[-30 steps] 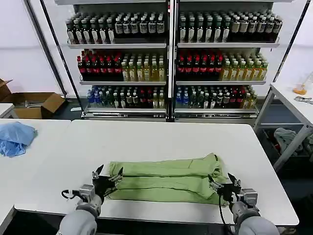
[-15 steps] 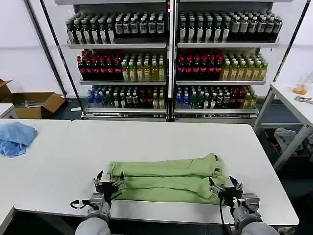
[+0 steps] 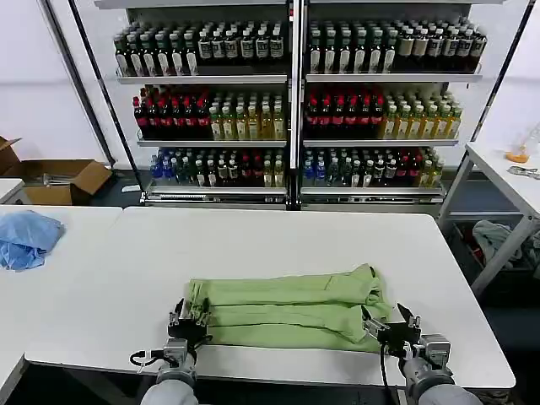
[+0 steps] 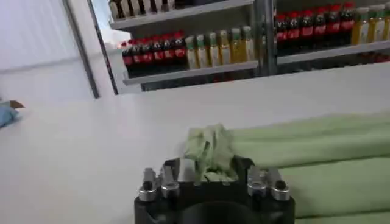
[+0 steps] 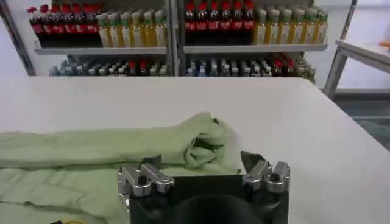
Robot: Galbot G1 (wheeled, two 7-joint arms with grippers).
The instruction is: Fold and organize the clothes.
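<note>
One light green polo shirt (image 3: 287,308) is seen on the white table (image 3: 278,245), folded into a long band of three stacked lengthwise folds. Two end effectors are counted, one at each end of the band. One light blue cloth (image 3: 25,238) is seen on the neighbouring table to the left, and two shelf units of bottles (image 3: 291,101) stand behind.

Compared with a second ago, the left end effector (image 3: 189,316) has been drawn in toward the shirt's left end and lower in the head view, and the fabric edge there has been bunched up slightly. The right end effector (image 3: 391,326) has been shifted only a little.

The shirt's long axis is laid left to right, parallel to the table's near edge, close to that edge.

In the left wrist view, the left end effector (image 4: 210,176) is seen clamped on a gathered tuft of shirt fabric. The right end effector's fingers (image 5: 256,164) are held apart, just short of the shirt's right end.
</note>
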